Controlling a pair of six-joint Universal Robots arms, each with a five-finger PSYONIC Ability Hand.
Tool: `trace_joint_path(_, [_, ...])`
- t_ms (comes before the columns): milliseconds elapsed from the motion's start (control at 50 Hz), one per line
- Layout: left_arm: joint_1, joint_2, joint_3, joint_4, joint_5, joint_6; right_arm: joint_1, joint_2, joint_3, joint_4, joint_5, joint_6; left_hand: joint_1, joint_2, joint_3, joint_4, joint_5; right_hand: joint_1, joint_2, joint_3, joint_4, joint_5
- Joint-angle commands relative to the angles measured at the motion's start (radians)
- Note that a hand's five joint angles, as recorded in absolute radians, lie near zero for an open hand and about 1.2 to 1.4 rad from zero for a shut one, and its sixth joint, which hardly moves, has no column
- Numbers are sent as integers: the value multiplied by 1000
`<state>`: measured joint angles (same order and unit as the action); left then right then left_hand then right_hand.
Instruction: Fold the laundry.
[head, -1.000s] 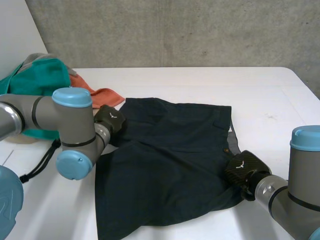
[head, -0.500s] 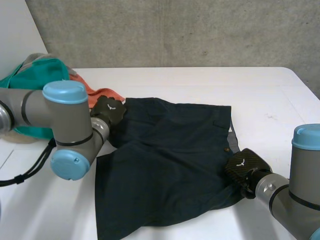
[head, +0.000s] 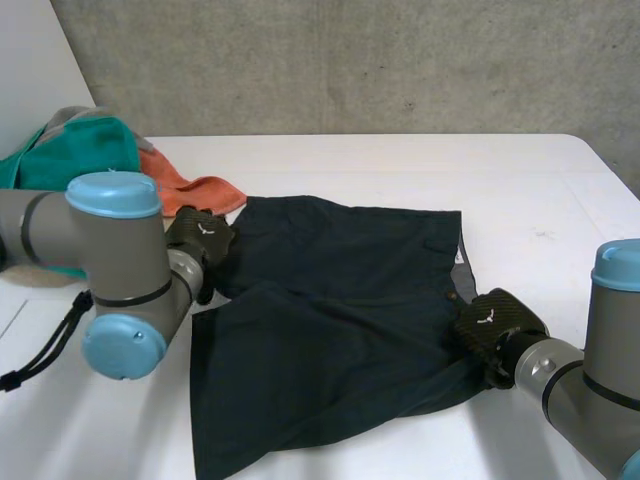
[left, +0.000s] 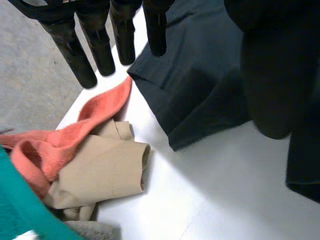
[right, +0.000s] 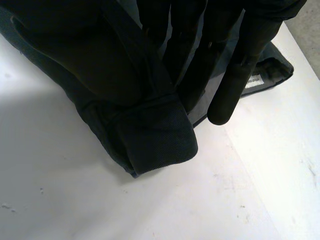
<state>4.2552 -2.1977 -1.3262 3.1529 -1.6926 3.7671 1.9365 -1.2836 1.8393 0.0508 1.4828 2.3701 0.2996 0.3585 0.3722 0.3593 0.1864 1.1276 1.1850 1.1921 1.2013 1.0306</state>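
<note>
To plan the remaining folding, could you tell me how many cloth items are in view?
5: dark navy shorts, central; orange towel, beige garment, teal cloth, grey fabric piled beside them; others may be hidden.

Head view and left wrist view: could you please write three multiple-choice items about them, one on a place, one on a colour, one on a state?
1. Where is the right hand?
A on the edge of the dark shorts
B on the teal pile
C on a bare table corner

2. What colour is the towel beside the beige cloth?
A blue
B orange
C white

3. How is the left hand?
A open
B curled round the towel
C pinching the shorts

Answers:
1 A, it sits at the shorts' edge nearest its arm.
2 B, it is orange in both views.
3 A, its fingers are straight and hold nothing.
</note>
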Motion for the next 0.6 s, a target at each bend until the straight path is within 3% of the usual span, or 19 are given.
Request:
trace_joint_path(20, [-24,232,-175,6,-1,-16,10,-10,-14,1,-4,44,-13,-72,-85,-72,-74,269,211,204,195,191])
trace_joint_path(140, [-69,442,-339,-10,-4,-104,10,-10,-51,1,-44,158,49,-10,-24,-11,-12,269,211,204,195,191])
trace_joint_path(260, [-155,636,-504,-111,2,-282,2,-8,-84,1,-52,239,49,-10,-24,-11,-12,269,211,204,195,191])
trace_joint_path(420, [-239,670,-628,-209,8,-469,1,-6,-104,0,-52,290,37,-22,-35,-22,-24,269,211,204,195,191])
trace_joint_path(600, [-247,549,-673,-175,4,-492,-2,-8,-91,-26,-45,291,55,-4,-18,-5,-7,269,211,204,195,191])
